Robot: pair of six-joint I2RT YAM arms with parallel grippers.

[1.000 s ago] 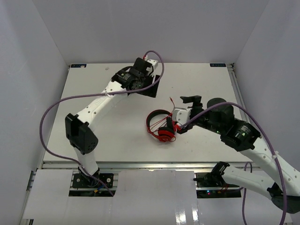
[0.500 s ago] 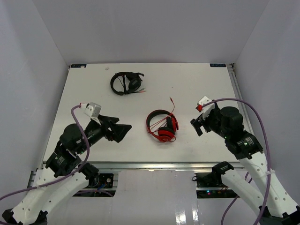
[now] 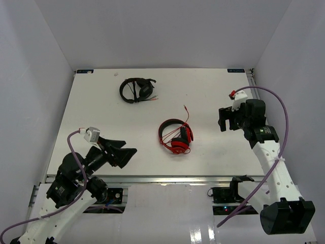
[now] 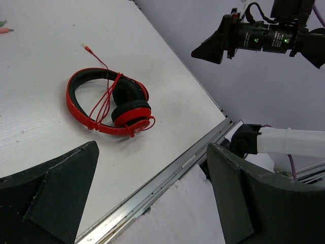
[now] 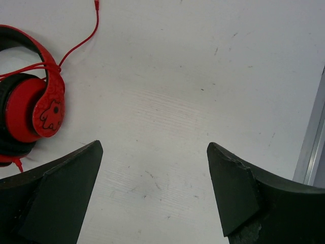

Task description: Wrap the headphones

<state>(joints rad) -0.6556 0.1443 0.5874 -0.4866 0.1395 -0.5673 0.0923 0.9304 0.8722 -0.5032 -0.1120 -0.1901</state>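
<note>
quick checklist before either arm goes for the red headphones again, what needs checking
1. Left end effector open and empty: ok.
2. Right end effector open and empty: ok.
3. Red headphones lying on the table, both arms clear of them: ok.
4. Cable looped across the headband and ear cups: ok.
5. Plug tucked in: not ok, it trails loose on the far side.
6. Black headphones well apart from the red pair: ok.

The headphones lie well apart from black headset.
</note>
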